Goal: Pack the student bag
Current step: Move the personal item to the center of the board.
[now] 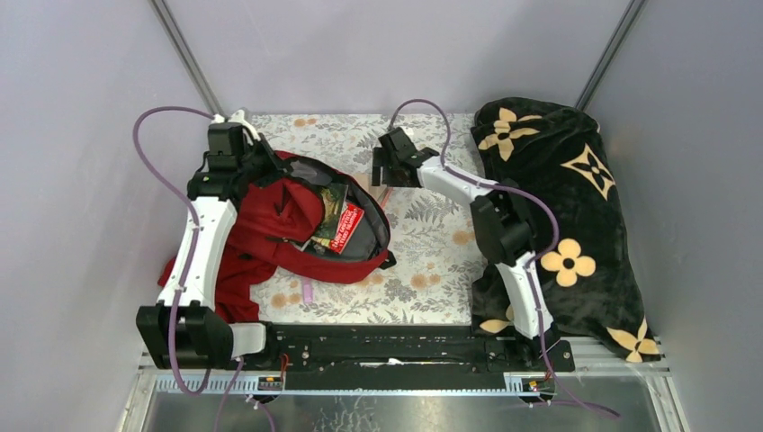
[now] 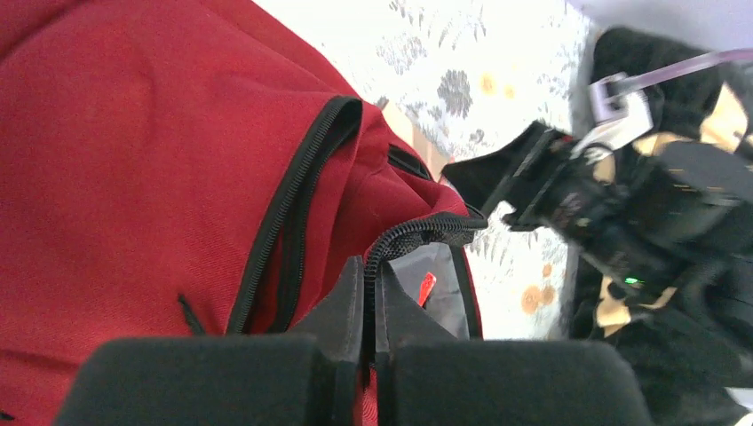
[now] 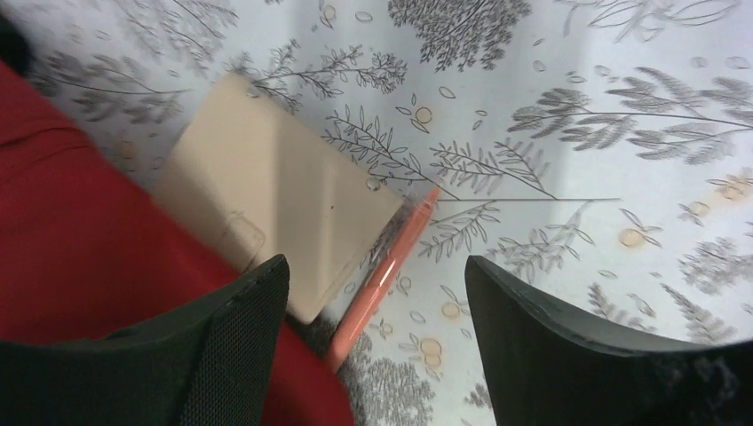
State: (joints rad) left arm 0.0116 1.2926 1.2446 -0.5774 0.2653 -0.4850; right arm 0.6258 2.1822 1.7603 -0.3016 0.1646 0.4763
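Note:
The dark-red student bag (image 1: 270, 225) lies on the left of the table, its main mouth open and showing grey lining. A book with a red and green cover (image 1: 337, 225) sits inside. My left gripper (image 2: 371, 266) is shut on the black zipper edge of the bag's mouth (image 2: 417, 232); in the top view it (image 1: 266, 165) is at the bag's far end. My right gripper (image 3: 377, 284) is open and empty, just above an orange pen (image 3: 389, 262) and a tan notebook (image 3: 275, 191) that lie beside the bag (image 3: 80, 257).
A black blanket with tan flower motifs (image 1: 576, 216) covers the right side of the table. More red fabric (image 1: 229, 292) lies under the left arm. A small purple item (image 1: 308, 290) lies near the bag's front. The tablecloth (image 1: 432, 243) has a leaf print.

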